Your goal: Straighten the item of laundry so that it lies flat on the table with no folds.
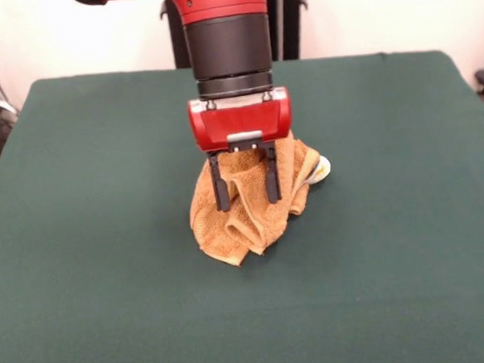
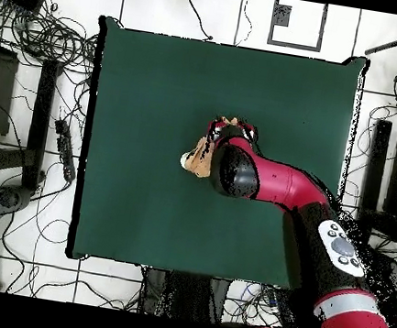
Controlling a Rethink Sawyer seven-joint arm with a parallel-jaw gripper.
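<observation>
Your table (image 1: 82, 267) is bare green cloth, and the arm (image 2: 278, 184) reaches over its middle from the base side. Beneath it the towel (image 1: 248, 206) sits near the table's centre, bunched into a crumpled heap with deep folds, so I judge the flattening barely begun: nearly all the spreading is left. The gripper (image 1: 247, 199) hangs right at the heap with its two fingers (image 1: 219, 187) parted, in front of the cloth (whether they touch it, you cannot tell). A small white, rounded object peeks out at the heap's edge. Nothing else sits on the table to block you.
</observation>
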